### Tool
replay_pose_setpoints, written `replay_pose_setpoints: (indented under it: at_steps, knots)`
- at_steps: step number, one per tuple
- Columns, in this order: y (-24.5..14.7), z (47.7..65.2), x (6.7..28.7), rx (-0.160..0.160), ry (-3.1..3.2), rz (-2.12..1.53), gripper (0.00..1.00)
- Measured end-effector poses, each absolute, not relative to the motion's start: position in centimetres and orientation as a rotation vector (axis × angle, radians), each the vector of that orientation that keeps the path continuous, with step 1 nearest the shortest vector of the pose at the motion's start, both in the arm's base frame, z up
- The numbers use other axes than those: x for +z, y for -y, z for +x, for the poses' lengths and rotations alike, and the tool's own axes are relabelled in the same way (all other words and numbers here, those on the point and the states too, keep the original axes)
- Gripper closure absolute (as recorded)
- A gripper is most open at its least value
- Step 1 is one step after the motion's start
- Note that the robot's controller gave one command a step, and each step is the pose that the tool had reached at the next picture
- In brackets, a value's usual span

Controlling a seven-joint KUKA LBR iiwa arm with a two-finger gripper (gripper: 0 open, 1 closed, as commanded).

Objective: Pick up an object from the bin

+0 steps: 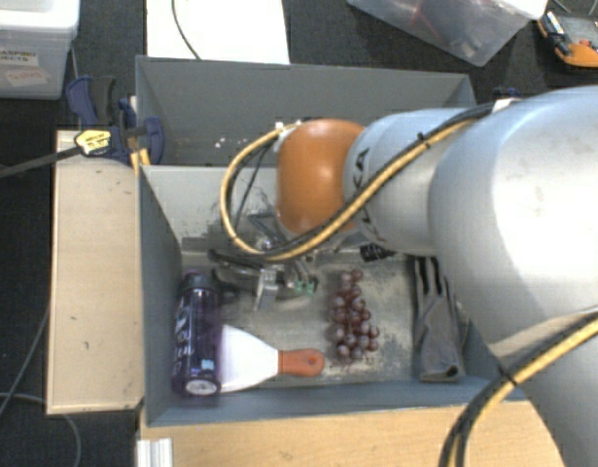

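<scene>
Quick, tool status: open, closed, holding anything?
Tool: cannot be told whether open or closed; it sits low between the far end of the purple bottle and the grape bunch.

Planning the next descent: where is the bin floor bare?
Bare floor between the purple plastic grape bunch and the dark grey flat tool, and between the white orange-handled scraper and the gripper. Crowded left, by the purple bottle.

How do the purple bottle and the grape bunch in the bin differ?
The purple bottle is a smooth cylinder; the grape bunch is a knobbly, dark red cluster. The purple bottle lies along the view-left wall of the bin, the grape bunch mid-floor. The bottle is longer than the bunch. Both lie flat.
</scene>
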State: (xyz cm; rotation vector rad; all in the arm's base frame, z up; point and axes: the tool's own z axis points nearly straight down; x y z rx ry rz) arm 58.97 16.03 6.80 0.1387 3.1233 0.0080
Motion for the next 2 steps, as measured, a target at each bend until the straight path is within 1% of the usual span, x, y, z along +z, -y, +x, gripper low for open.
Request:
replay_pose_setpoints:
  at_steps: [1,2]
  knots:
    - [-15.9,58.7,9.9,0.004,-3.132,0.141,1.0]
    - [-16.0,58.8,11.9,0.006,-3.128,0.141,1.0]
